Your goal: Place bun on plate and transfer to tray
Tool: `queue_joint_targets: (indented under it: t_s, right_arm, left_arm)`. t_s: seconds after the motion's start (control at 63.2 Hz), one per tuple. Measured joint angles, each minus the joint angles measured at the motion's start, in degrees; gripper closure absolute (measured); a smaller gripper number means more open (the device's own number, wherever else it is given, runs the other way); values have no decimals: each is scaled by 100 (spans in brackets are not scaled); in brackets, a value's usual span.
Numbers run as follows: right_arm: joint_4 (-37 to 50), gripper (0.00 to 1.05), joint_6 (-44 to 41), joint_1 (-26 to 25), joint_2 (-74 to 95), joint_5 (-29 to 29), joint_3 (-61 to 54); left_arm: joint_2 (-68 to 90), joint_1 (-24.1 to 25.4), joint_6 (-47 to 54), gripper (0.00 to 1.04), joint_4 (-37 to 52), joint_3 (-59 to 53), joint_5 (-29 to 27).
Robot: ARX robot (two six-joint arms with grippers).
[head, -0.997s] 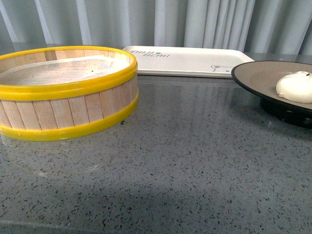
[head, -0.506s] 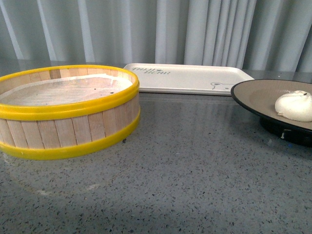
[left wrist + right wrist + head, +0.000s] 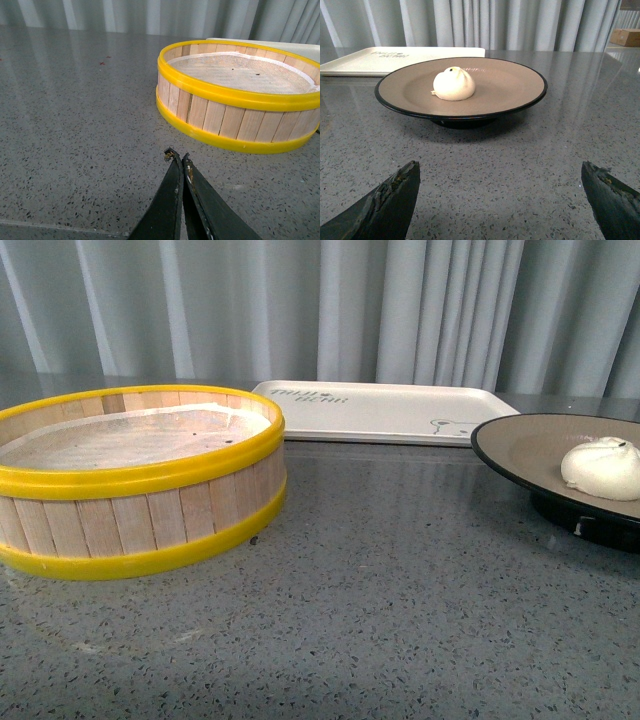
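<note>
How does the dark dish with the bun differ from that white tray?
The plate is round, tan inside with a black rim, on a foot; the tray is rectangular, white and flat. The plate holds the bun; the tray carries only print. Both rest on the grey table.

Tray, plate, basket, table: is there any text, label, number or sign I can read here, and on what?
Tray: two lines of dark print near one corner, too blurred to read.
Tray: a small drawing, no legible words.
Table: small red cross marks, no letters.
Plate: faint print inside, near the far edge, too faint to read.
No other text shows.
</note>
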Motion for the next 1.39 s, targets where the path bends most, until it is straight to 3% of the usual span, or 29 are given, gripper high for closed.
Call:
queue_joint_targets:
  t_s: [0.348, 0.443, 0.664, 1.171, 1.202, 1.218, 1.25, 1.297, 1.345, 1.392]
  right_arm:
    - [0, 8, 0, 0, 0, 0, 0]
    - [0, 8, 0, 0, 0, 0, 0]
    - [0, 8, 0, 0, 0, 0, 0]
    - [0, 8, 0, 2, 0, 9, 0]
    - [13, 8, -140, 149, 92, 479, 11]
    - [109, 8, -411, 352, 254, 1123, 50]
    - [282, 8, -656, 566, 501, 1805, 107]
    - [638, 8, -1027, 765, 942, 2667, 247]
    - [1134, 8, -1296, 699, 1473, 3060, 437]
    - [1609, 8, -1399, 415, 1974, 2892, 654]
  left_arm:
    - [-549, 0, 0, 101, -205, -201, 2]
    - [-1325, 0, 0, 101, -1128, -201, 2]
    - [-1521, 0, -9, 100, -1189, -201, 2]
    - [-1523, 0, -4, 16, -1191, -201, 2]
    - [-1523, 0, -4, 11, -1191, -201, 2]
    - [-1523, 0, -2, 8, -1191, -201, 2]
    - [-1523, 0, 0, 5, -1191, -201, 0]
    - [-1523, 0, -4, 7, -1191, -201, -20]
    - [-1523, 0, 0, 7, -1191, -201, 11]
    - [-1523, 0, -2, 7, -1191, -201, 4]
